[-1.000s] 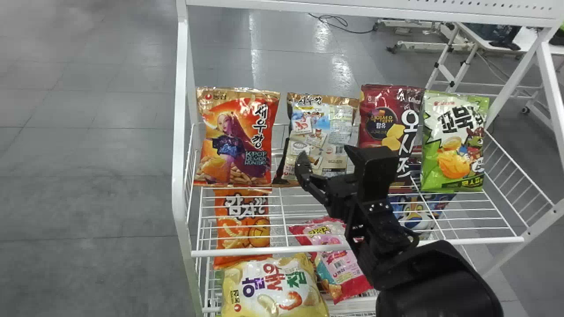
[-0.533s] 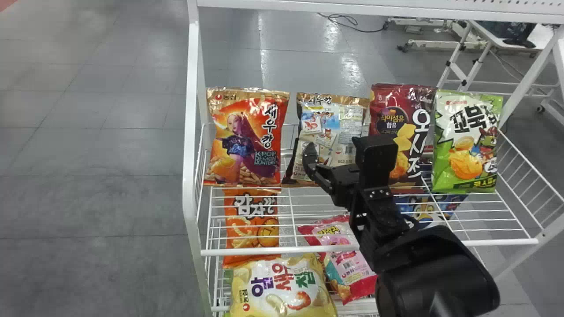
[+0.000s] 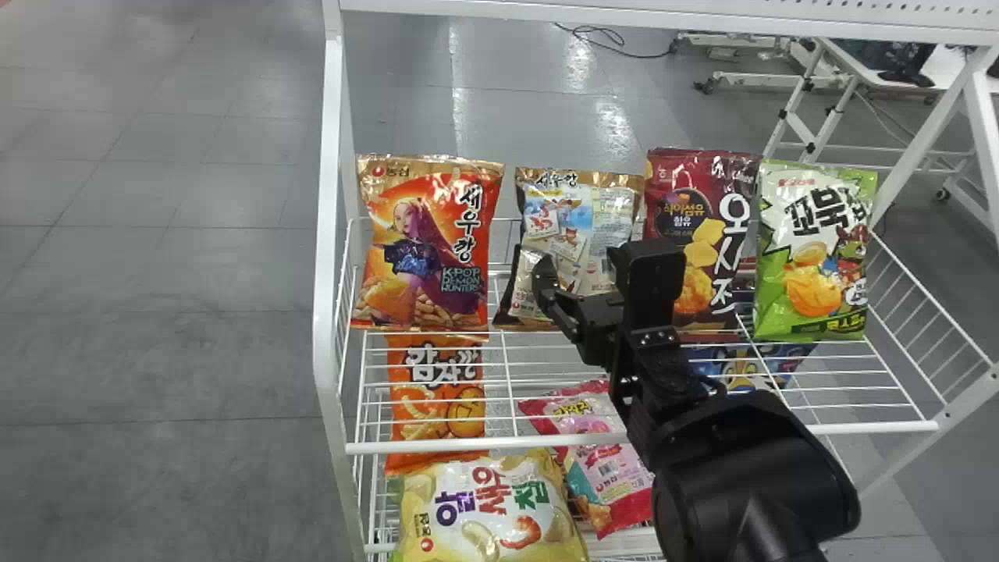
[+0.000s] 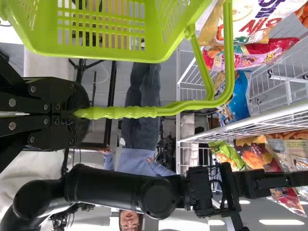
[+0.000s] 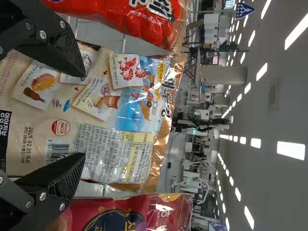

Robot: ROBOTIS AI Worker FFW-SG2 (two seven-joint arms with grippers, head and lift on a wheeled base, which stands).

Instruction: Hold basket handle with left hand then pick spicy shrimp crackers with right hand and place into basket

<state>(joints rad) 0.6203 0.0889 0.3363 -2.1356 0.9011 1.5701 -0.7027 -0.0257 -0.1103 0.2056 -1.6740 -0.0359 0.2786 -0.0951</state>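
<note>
Black right arm (image 3: 741, 468) slanting inward, empty fingers (image 3: 548, 293) spread, left fingers (image 4: 57, 94) gripping basket handle (image 4: 125, 112)

Basket (image 4: 120, 57) and handle (image 4: 130, 112) lime green, basket sides patterned with slots. Left gripper (image 4: 79, 113) black, right gripper (image 3: 579, 257) black. Orange-red bag (image 3: 375, 269): gold top band, black lettering. Beige bag (image 3: 550, 203): gold band, sky-blue patch, small red shrimp pictures. Maroon bag (image 3: 663, 168): yellow chips, white lettering. Green bag (image 3: 769, 300): white jagged burst. Lower down, orange bag (image 3: 406, 398), white lettering; pale-yellow bag (image 3: 562, 542), purple, red, green lettering. Shelf rack (image 3: 332, 234) white, wire-striped. Floor (image 3: 156, 328) grey, dark-lined.
</note>
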